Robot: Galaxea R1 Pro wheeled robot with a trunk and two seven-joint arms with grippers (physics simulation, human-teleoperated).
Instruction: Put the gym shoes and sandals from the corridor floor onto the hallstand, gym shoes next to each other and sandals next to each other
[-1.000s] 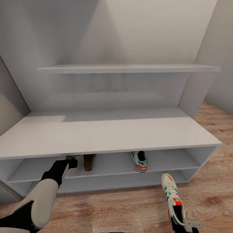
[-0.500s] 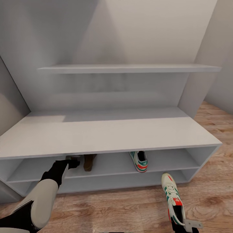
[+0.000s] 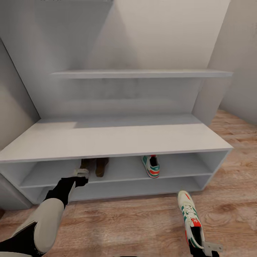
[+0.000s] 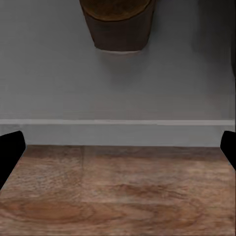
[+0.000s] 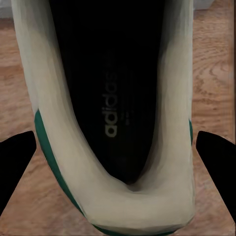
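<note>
The pale-grey hallstand (image 3: pixel 117 140) fills the middle of the head view. On its upper shelf row two brown sandals (image 3: pixel 85 165) (image 3: pixel 102 167) lie side by side, and one gym shoe (image 3: pixel 151 166) sits further right. My left gripper (image 3: pixel 81 174) hovers open just in front of that shelf, near the sandals; its wrist view shows one sandal (image 4: pixel 118 24) on the grey shelf, with nothing between the fingers. My right gripper (image 3: pixel 200 246) is shut on the heel of the other gym shoe (image 3: pixel 191 216), toe towards the rack, over the corridor floor (image 3: pixel 135 221). The shoe's dark inside (image 5: pixel 115 98) sits between the fingers.
A floating shelf (image 3: pixel 139 74) hangs on the wall above the bench top. Grey walls close in at the left and right. The lower shelf row (image 3: pixel 135 187) holds nothing I can see. Wood flooring extends right of the rack.
The whole view has pulled back from the rack, so the camera moved. My left gripper now stands outside the shelf, and both sandals show. The right gripper still holds the gym shoe.
</note>
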